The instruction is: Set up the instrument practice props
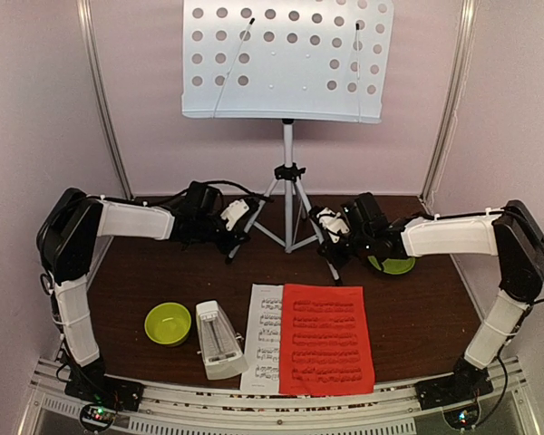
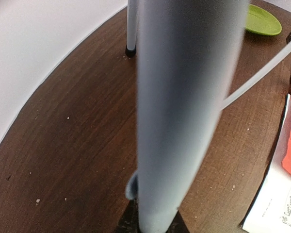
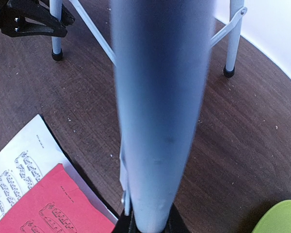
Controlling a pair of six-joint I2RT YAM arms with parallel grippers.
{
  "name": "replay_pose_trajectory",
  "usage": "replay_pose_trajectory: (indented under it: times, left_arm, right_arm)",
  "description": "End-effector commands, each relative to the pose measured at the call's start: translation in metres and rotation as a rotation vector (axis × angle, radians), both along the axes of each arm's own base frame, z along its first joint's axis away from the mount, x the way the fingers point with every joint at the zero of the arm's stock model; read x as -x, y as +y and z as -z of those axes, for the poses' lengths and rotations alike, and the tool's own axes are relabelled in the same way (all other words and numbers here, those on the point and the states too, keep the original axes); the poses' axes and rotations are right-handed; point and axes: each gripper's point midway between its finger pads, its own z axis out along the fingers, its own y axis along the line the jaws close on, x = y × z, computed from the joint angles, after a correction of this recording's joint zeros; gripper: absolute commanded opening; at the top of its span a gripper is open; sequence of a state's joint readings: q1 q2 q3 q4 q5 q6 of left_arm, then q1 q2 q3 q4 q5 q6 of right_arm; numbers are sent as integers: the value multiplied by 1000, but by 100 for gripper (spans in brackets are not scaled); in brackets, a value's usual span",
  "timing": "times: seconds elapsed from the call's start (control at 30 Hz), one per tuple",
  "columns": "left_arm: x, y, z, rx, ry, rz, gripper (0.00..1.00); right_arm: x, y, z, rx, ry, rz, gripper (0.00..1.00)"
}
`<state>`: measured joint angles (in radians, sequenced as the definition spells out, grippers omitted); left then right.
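The left gripper (image 1: 238,231) and right gripper (image 1: 332,240) each pinch a leg of the tall music stand (image 1: 281,98), fingers nearly closed; uneven pulling could topple it onto the red sheet (image 1: 326,337).

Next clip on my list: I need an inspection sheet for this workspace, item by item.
Surface: dark wooden table, a few pale specks.
Job's things: music stand upright at the back; red sheet overlapping white sheet at the near edge; metronome left of them.
Clutter: green bowl beside the metronome; green plate partly hidden under the right arm.
Hands: left hand and right hand each closed on a front tripod leg.
Cables: black cable looped above the left arm.
Surroundings: pale walls, metal corner rails.
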<state>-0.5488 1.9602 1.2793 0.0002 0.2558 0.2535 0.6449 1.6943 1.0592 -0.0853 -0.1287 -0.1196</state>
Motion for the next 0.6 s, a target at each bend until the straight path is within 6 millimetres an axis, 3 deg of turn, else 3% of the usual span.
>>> replay_pose_trajectory:
  times: [0.0, 0.2, 0.4, 0.57]
  left_arm:
    - [-24, 57, 12, -45, 36, -243, 0]
    - [-30, 57, 16, -52, 54, -249, 0]
    - [-36, 50, 10, -30, 53, -245, 0]
    - [-34, 50, 9, -37, 54, -238, 4]
  right_arm:
    - [11, -39, 2, 110, 9, 89, 0]
    - [11, -40, 5, 118, 19, 97, 0]
    - [-1, -25, 14, 110, 54, 90, 0]
    - [5, -19, 18, 100, 70, 56, 1]
